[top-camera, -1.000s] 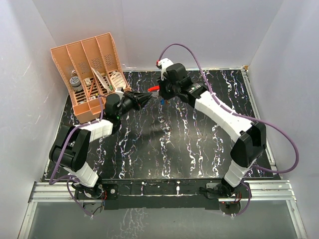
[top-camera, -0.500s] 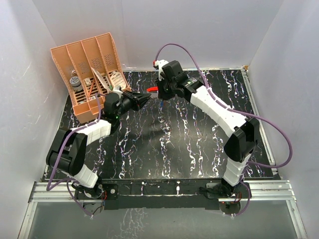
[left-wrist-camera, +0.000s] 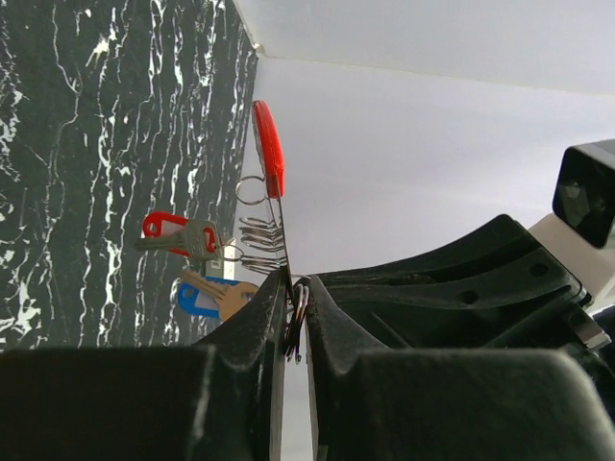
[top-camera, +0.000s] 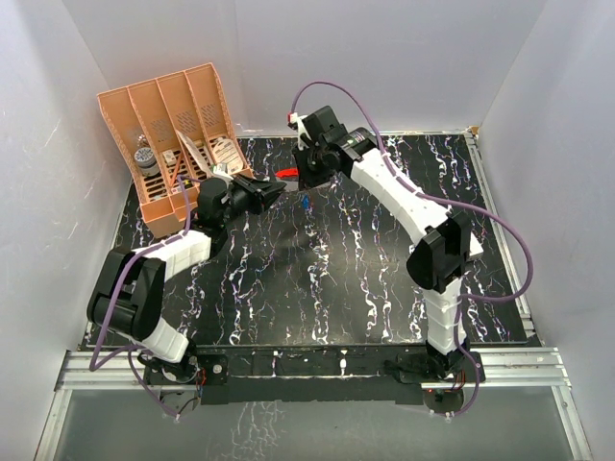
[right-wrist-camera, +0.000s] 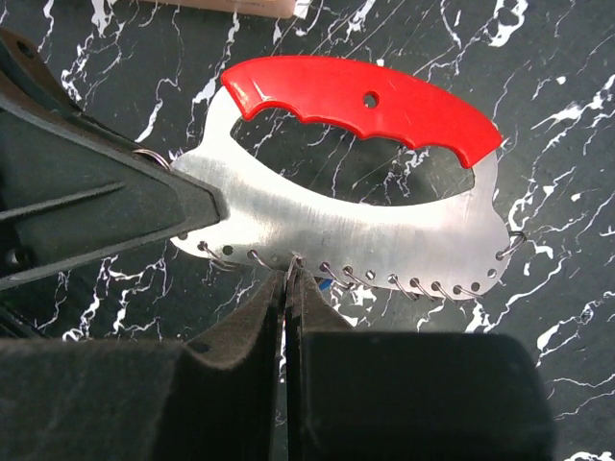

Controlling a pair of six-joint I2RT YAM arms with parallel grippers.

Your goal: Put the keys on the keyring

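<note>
Red grip on top, silvery plate below with a row of little wire loops along its edge; that's the keyring, held up in the air between the 2 arms over the far side of the table.

What's changed over the last second: the right arm has folded in and swung its wrist leftward; the left gripper has pulled back a touch toward the orange rack; so the whole keyring has slid left with them. Both holds look the same as before, so I'd call this repositioning to line up a loop, not a key going on.

Fingers now: the left gripper is clamped on 1 end of the plate, its fingers nearly together with the thin metal edge between them. The right gripper has its fingers pressed tight together right at the plate's loop edge; it looks like it's nipping 1 wire loop, but I can't be sure.

Keys: in the left wrist view the red key and the blue key sit just beside the loops; I can't tell whether they hang from a loop or lie on the table beneath.
</note>
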